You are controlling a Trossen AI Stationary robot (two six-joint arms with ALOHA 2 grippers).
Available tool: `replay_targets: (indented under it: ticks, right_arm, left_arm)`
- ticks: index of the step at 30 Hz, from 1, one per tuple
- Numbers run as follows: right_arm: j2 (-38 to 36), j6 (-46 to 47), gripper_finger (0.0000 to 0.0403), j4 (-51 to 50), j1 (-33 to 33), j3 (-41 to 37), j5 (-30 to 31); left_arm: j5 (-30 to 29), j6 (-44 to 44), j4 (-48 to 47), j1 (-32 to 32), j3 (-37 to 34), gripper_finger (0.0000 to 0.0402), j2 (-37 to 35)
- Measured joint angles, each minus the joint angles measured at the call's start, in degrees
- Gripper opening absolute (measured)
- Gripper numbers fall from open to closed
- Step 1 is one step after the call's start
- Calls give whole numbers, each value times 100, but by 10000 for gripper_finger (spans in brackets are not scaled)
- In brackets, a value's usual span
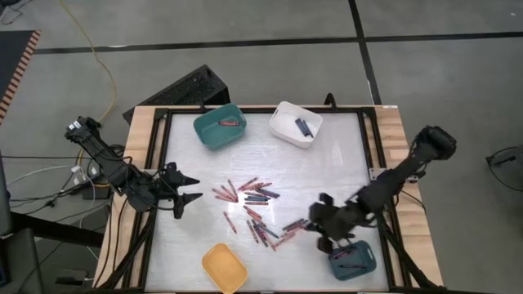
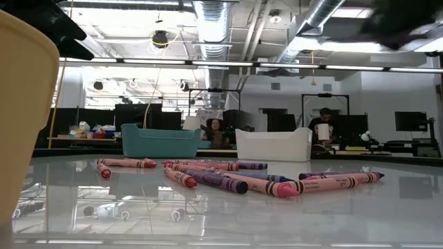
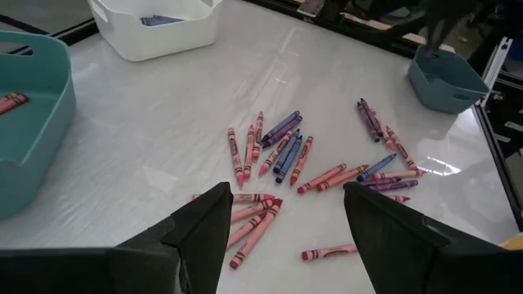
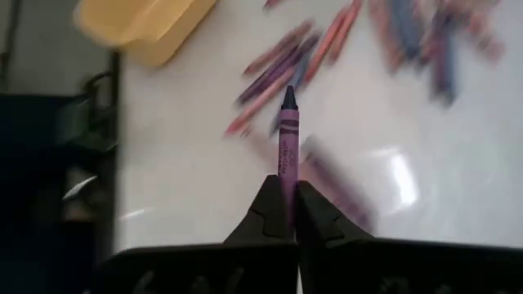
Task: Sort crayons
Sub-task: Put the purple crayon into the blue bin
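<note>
1. Right tool [image 4: 288, 214] is clamped tight on a purple crayon [image 4: 288, 143]. The crayon's long axis runs straight out past the fingertips, tip pointing away from the wrist.
2. Right tool [image 1: 327, 231] hangs over the table's [image 1: 327, 163] near right part, just beside the small blue-grey bin [image 1: 354, 258] at the near right corner. Likely drop target, my guess.
3. That bin lies toward the table's near right corner from the tool, close by; right arm is far nearer to it.
4. Loose crayons [image 1: 249, 196] lie scattered mid-table, pointing every way.
5. Left tool [image 1: 186, 189] waits at the left edge, jaws part open, holding nothing.
6. Yellow bin [image 1: 225, 267] sits at the near edge.
</note>
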Motion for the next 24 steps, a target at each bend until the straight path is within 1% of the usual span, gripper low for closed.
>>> replay_targets:
  ticks: [3, 6, 12, 16, 21, 22, 24]
  right_arm:
    - [-247, 960, 4, -470, 553, 1, -192]
    - [-366, 1863, 4, -702, 1126, 1, -233]
    - [-260, 3492, 4, -1009, 2101, 1, -262]
    - [-19, 4286, 4, -1185, 2512, 1, -260]
    - [404, 4871, 8, -1269, 2776, 1, -260]
    - [500, 4983, 10, -1272, 2802, 1, -292]
    - [680, 5136, 16, -1277, 2806, 1, -584]
  left_arm:
    - [0, -2, 2, 0, 0, 228, -2]
    - [-7, -2, 14, -2, 0, 228, -2]
    - [-52, -2, 23, -1, 1, 228, -2]
    - [-61, -2, 25, 0, 0, 228, -1]
    - [-76, -2, 20, -2, 0, 228, -2]
    - [-76, -1, 22, 0, 1, 228, -1]
    - [-83, -2, 21, 0, 0, 228, -2]
